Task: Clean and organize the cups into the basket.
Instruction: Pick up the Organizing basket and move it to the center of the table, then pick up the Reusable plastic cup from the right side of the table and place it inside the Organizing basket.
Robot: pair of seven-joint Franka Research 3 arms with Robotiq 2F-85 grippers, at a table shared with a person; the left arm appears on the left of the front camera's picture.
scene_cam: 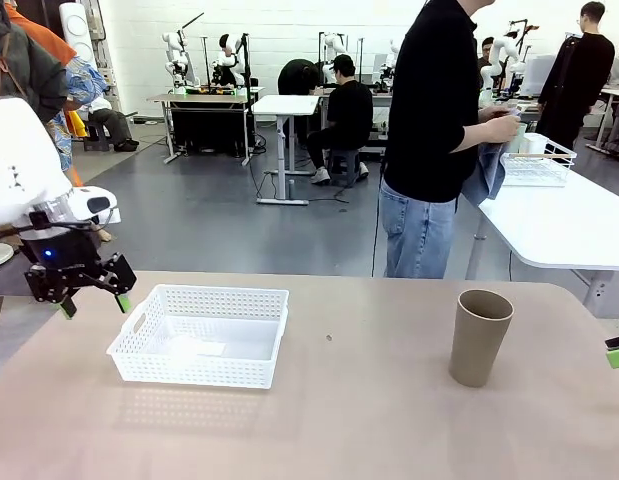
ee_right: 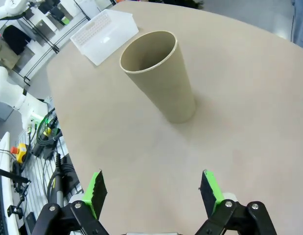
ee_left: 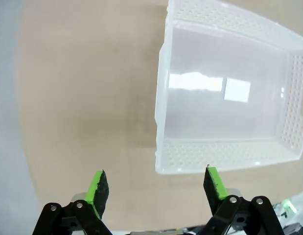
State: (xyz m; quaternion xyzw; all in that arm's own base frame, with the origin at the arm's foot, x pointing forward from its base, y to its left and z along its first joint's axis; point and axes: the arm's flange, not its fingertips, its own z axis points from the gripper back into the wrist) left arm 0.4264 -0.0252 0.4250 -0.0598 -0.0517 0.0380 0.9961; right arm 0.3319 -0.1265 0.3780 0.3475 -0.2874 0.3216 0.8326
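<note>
as the tan bench (scene_cam: 369,430) is viewed from the robot's side, the white basket (scene_cam: 194,370) is seen on its left part, with no cup inside and its longer side laid roughly across the bench. the brown cup (scene_cam: 479,340) is stood upright on the right part, well apart from the basket; its long axis is vertical, its mouth is turned up and its body is narrowed toward the base. it is judged to be light, stiff and thin-walled, matte and hardly slippery, yet it could be tipped easily, being tall on a small foot. a hold across the middle of the body, from the side, is advised. the left jaws are held wide apart just beside the basket's left end, nothing between them; the right jaws are likewise spread, empty, near the cup.
</note>
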